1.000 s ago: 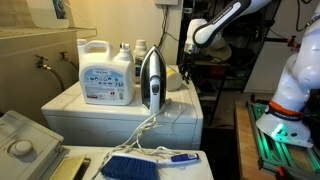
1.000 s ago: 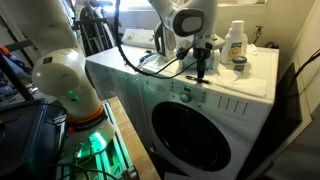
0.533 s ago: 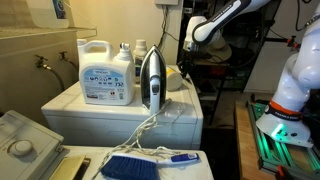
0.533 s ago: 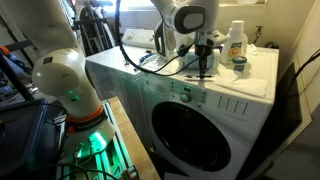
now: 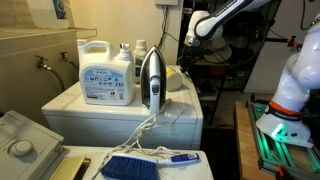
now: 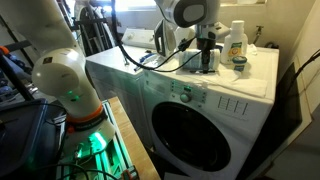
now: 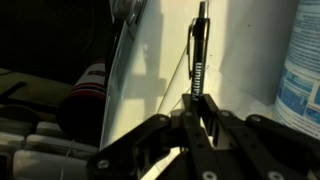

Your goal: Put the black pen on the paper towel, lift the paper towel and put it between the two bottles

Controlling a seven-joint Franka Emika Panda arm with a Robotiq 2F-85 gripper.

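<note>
**On the washer top: black pen clamped in the pincer**

On the white washer top (image 6: 245, 86), the containers stand along the back edge. A large white detergent jug (image 5: 105, 72) with a blue label and a moulded handle takes up one back corner in an exterior view. Smaller bottles (image 5: 126, 52) stand close behind it. In an exterior view, a white bottle (image 6: 236, 38) with a green and yellow label stands near the back edge, and a small blue cup (image 6: 238, 62) sits just in front of it. All the containers are opaque, so their contents cannot be determined.

The gripper (image 6: 207, 60) hangs over the top, close beside the white bottle and the blue cup. In the wrist view the gripper (image 7: 197, 108) has its fingers pressed against the black pen (image 7: 200, 55). The pen is slim, with a clip and a ribbed grip. It projects level from the fingertips over the white surface. Contact between the pen tip and the top cannot be confirmed. A blue-and-white container wall (image 7: 303, 70) fills the edge of the wrist view, next to the pen.

A steam iron (image 5: 151, 80) stands upright on its heel near the front edge. Its cord (image 5: 146, 128) hangs down over that edge. A thin straight line also crosses the surface in the wrist view. Below the washer, a blue brush (image 5: 130, 166) lies flat on a lower surface.
</note>
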